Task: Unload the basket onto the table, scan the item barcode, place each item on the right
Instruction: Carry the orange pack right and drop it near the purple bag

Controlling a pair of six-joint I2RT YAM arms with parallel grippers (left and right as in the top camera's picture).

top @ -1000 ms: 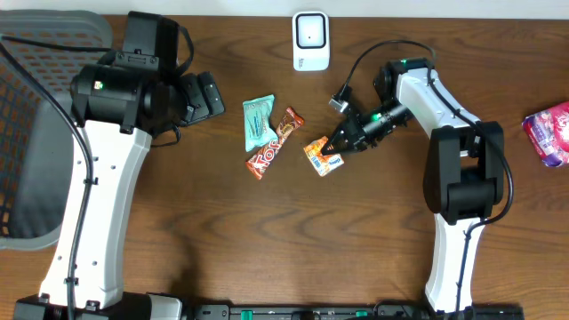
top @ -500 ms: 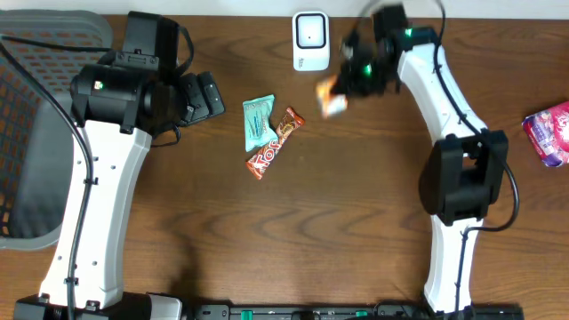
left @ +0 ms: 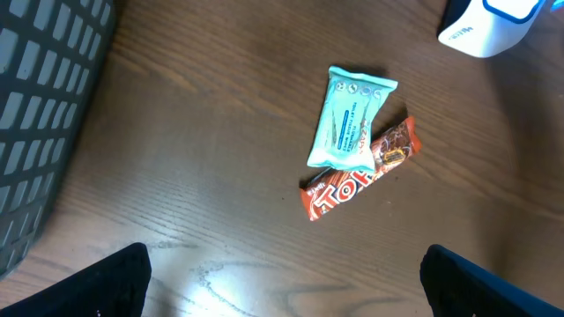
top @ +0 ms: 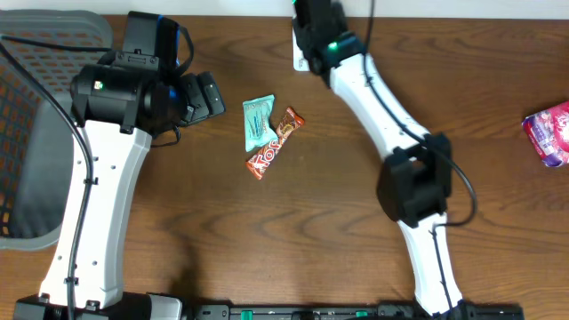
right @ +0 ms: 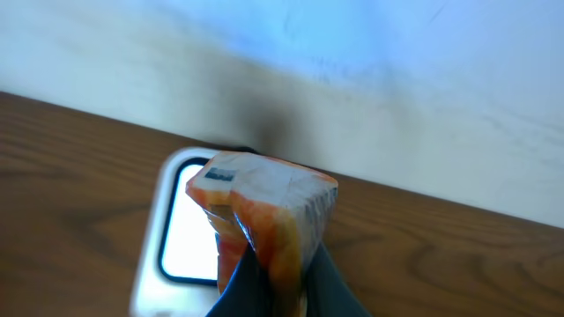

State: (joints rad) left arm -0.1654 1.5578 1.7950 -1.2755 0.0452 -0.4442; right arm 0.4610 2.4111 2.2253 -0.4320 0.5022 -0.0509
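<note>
In the right wrist view, an orange and clear snack packet with a small barcode label near its top is pinched between the fingers of my right gripper, which is shut on it. The packet hangs just in front of the white scanner with its bright window. From overhead, my right gripper reaches over the scanner at the table's far edge and hides the packet. At the left my left gripper is open, its dark fingertips wide apart over bare wood.
A teal packet and a brown-orange candy bar lie side by side mid-table, also under the left wrist camera. A pink packet sits at the right edge. A grey mesh basket stands at the far left.
My right arm has lifted the orange packet off the table and swung it back and left, up to the scanner. The left arm has not moved.
</note>
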